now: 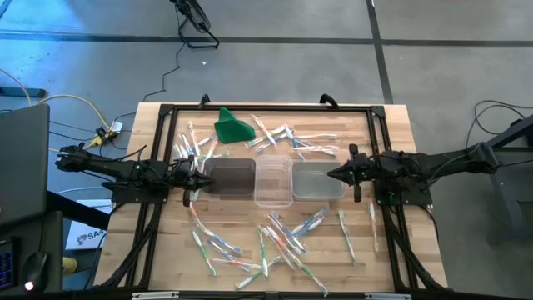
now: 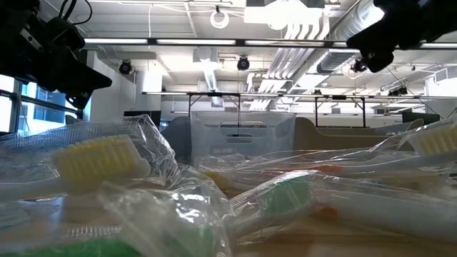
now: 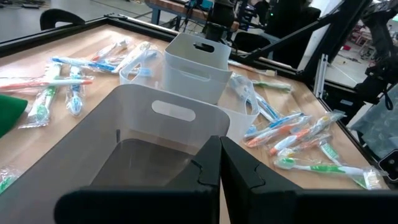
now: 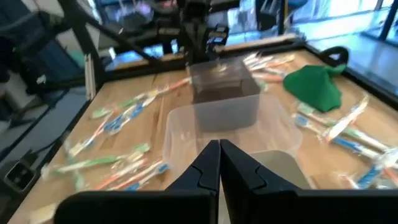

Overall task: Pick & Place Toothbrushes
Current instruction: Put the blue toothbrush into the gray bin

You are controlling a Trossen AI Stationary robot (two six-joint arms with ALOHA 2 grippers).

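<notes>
Many wrapped toothbrushes lie flat on the wooden table: one scatter at the far side (image 1: 283, 137), one at the near side (image 1: 275, 242), and some by the left edge (image 1: 196, 150). Three tubs stand in a row at the middle: a dark one (image 1: 229, 177), a clear one (image 1: 273, 182) and a grey one (image 1: 317, 181). My left gripper (image 1: 197, 177) hovers shut at the dark tub's left end (image 3: 168, 112), holding nothing. My right gripper (image 1: 337, 174) hovers shut over the grey tub's right end (image 4: 280, 165), also holding nothing.
A green cloth lump (image 1: 233, 127) lies at the far left among the toothbrushes. A black frame (image 1: 266, 108) runs around the table's edges. Wrapped toothbrushes (image 2: 100, 160) fill the low view's foreground. Bare wood shows left of the dark tub and right of the grey tub.
</notes>
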